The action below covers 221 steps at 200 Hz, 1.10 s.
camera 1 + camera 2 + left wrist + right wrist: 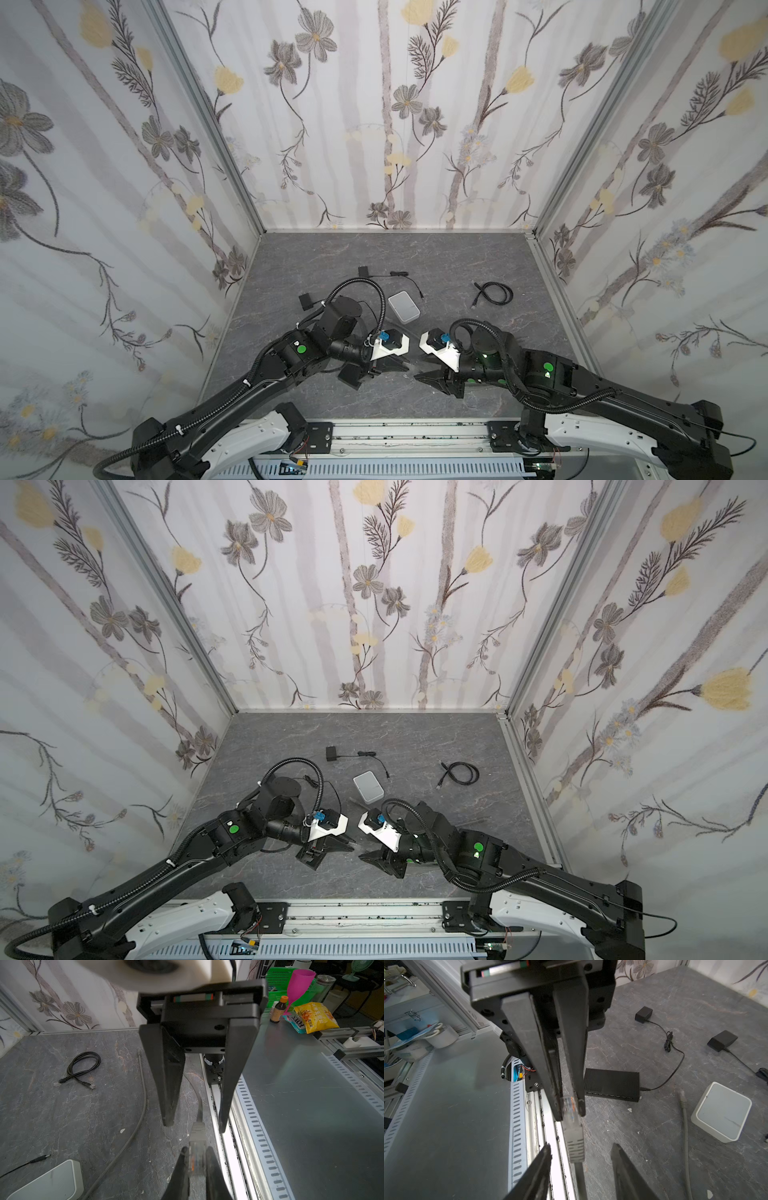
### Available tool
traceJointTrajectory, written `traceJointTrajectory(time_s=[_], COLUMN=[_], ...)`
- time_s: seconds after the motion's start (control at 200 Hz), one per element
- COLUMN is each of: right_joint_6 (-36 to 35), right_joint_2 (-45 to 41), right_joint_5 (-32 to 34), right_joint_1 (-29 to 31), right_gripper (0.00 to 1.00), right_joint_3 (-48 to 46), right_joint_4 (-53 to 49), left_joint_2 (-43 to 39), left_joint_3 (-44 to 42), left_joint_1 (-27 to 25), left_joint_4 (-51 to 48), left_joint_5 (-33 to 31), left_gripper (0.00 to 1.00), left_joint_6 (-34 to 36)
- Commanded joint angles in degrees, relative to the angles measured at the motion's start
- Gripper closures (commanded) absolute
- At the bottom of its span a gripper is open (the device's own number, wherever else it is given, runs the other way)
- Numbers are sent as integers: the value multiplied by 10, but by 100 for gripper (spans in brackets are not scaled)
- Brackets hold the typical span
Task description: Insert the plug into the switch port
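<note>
The clear plug on a grey cable is pinched between the fingers of my left gripper, which is shut on it. From the right wrist view the same plug sits in the left gripper, and its grey boot hangs between the spread fingers of my right gripper. That gripper is open and touches nothing. The black switch lies on the table behind, its port row facing the front. In both top views the grippers meet tip to tip near the table's front.
A white box stands just behind the grippers. The grey cable's other plug lies beside it. A coiled black cable lies at the back right. Two black power adapters with thin leads lie at the back left.
</note>
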Motion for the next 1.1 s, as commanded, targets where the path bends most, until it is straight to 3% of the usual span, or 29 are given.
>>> traceJointTrajectory(time_s=[0.0, 0.135, 0.26, 0.43, 0.52, 0.685, 0.924, 1.099], right_joint_6=[20, -28, -60, -34, -14, 27, 28, 29], right_joint_2=[-54, -150, -237, -206, -175, -184, -137, -125], right_joint_5=[57, 66, 79, 47, 28, -28, -89, -85], right_joint_1=[0, -5, -7, -9, -8, -8, -8, -8], right_gripper=[58, 54, 39, 32, 43, 58, 63, 64], right_joint_3=[-34, -79, -130, -101, -81, -118, -115, -114], right_joint_4=[77, 152, 215, 148, 120, 175, 166, 178], left_joint_2=[1, 9, 1, -4, -11, -14, -22, -22], left_joint_3=[18, 33, 36, 44, 38, 34, 19, 20], left_joint_1=[0, 0, 0, 0, 0, 0, 0, -1], left_joint_4=[4, 10, 22, 24, 37, 54, 80, 84], left_joint_5=[21, 33, 42, 35, 34, 35, 36, 40], left_gripper=[92, 92, 90, 88, 88, 88, 88, 88], left_joint_6=[-6, -43, -70, -85, -86, -90, -108, -111])
